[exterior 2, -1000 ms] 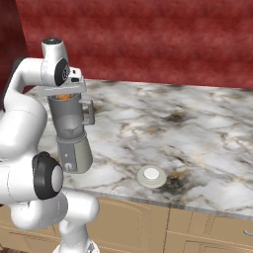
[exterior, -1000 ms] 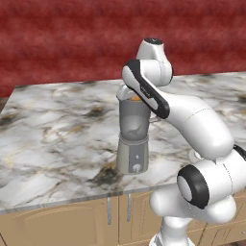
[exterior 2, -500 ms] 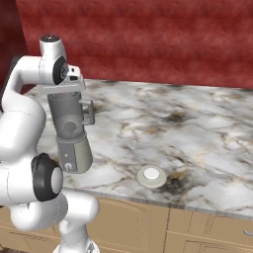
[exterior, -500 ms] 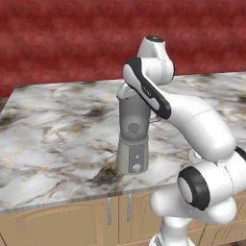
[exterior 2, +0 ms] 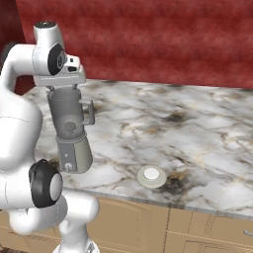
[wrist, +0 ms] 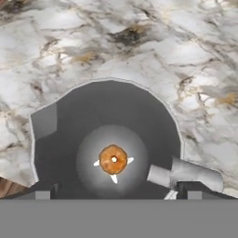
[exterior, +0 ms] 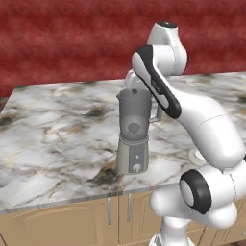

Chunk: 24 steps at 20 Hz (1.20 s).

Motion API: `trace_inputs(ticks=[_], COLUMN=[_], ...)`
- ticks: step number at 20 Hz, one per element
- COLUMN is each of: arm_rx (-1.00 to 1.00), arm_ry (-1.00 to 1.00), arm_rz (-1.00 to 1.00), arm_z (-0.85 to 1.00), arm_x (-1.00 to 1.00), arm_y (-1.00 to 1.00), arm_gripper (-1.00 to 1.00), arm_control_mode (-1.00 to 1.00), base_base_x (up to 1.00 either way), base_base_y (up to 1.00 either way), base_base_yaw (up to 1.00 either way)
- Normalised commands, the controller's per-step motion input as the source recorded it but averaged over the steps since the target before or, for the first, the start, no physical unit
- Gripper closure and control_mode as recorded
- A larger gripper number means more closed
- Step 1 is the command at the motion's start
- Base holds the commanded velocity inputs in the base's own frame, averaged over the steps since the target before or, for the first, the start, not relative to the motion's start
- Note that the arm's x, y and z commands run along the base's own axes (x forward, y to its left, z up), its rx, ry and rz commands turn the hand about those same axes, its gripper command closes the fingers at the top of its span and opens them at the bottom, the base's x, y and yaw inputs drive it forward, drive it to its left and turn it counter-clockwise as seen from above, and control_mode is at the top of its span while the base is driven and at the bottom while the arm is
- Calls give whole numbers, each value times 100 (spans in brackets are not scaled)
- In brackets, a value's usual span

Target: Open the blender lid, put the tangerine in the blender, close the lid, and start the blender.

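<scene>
Tangerine [wrist: 113,159] in open blender [exterior: 133,137].
Gripper [wrist: 114,194] directly above jar, jaws wide, holding nothing; lid [exterior 2: 151,176] off, lying on counter [exterior 2: 197,133].

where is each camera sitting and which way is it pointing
Left base view: behind the arm to its left, looking forward and down at the tall grey blender on the marble counter; the white arm rises from the lower right.
Right base view: behind to its right, same blender, plus the round beige-grey lid lying on the counter; the arm rises from the lower left.
Hand view: straight down into the open jar at the small orange tangerine on the blades; the tool's tips stand wide apart.
Shared: blender and counter.
</scene>
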Motion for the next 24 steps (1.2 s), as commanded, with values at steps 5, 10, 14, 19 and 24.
trace_inputs(ticks=[5, 10, 14, 19, 24], arm_rx=[11, 5, 7, 5, 8], arm_ry=[0, 0, 0, 5, 16], arm_rz=[-9, -15, -17, -21, -28], arm_z=[-48, -75, -83, -88, -59], arm_x=[-69, -69, -65, -46, -10], arm_y=[-95, -100, -100, -99, -84], arm_gripper=[-100, -100, -100, -100, -100], arm_control_mode=[-100, -100, -100, -100, -100], base_base_x=[0, 0, 0, 0, 0], base_base_y=[0, 0, 0, 0, 0], base_base_yaw=[0, 0, 0, 0, 0])
